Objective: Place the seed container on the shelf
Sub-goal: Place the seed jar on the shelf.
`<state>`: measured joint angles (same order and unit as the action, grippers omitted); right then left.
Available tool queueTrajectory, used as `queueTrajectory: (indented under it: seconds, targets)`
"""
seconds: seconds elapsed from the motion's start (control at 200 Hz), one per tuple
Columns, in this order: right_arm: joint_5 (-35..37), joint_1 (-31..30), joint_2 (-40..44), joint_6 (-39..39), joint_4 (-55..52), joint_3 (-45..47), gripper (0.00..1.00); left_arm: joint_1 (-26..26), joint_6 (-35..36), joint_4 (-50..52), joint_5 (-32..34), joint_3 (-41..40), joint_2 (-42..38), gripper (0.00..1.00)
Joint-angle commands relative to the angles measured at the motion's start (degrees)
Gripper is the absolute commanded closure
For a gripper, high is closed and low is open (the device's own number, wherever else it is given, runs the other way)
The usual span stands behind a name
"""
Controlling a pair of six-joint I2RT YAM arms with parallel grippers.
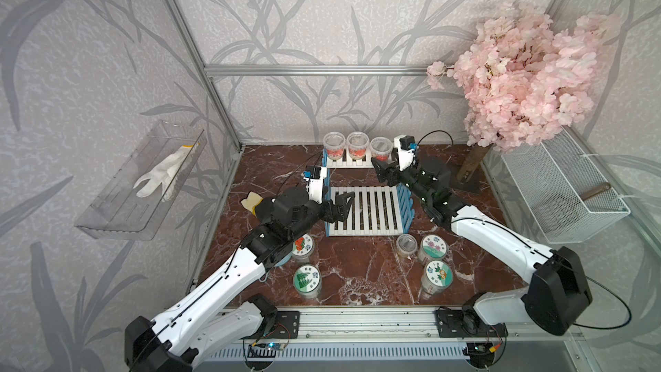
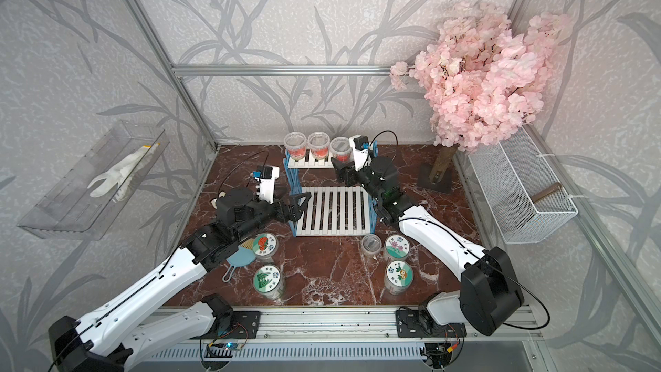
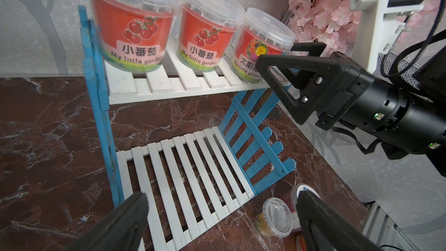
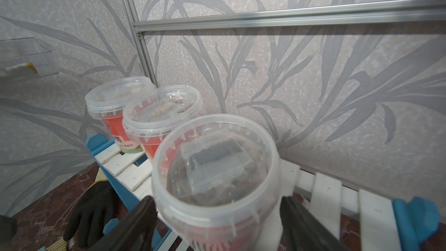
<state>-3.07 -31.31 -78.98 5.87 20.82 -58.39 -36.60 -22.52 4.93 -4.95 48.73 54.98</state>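
seed container (image 4: 217, 165) upright on shelf (image 4: 325, 194) | right jaws astride, grip unclear | left jaws wide, empty

Both top views: high above the table's (image 1: 357, 280) front edge, facing down and toward the back wall (image 1: 322, 12), covering the whole scene from afar. Left wrist view: near and low, facing the shelf (image 3: 96, 80) from its left front. Right wrist view: very near, just over the upper tier (image 4: 325, 201), facing the back wall. All four views share the upper tier.
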Motion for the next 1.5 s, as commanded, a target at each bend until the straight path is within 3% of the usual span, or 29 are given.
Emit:
queueTrajectory:
  seconds: [0.0, 0.435, 0.665, 1.315, 1.5]
  targets:
    - [-0.89, 0.28, 2.64, -1.15, -4.95, -1.82, 0.14, 0.37, 0.90, 0.51, -1.00, 1.26, -0.93, 0.00]
    - [-1.06, 0.28, 7.33, -1.83, -18.21, -5.67, 0.12, 0.39, 0.64, 1.22, -1.58, 1.32, -0.75, 0.00]
    - [-0.64, 0.28, 7.20, -1.82, -28.54, -12.75, 0.10, 0.37, 0.88, 2.23, -1.76, 2.16, -0.73, 0.00]
    - [5.24, -1.60, -7.52, -0.49, -59.91, -41.99, 0.10, 0.44, 1.09, 3.21, -2.16, 2.72, -0.16, 0.00]
    - [5.85, -2.06, -11.53, -0.29, -63.51, -47.40, 0.09, 0.48, 1.30, 3.06, -2.79, 3.32, -0.09, 0.00]
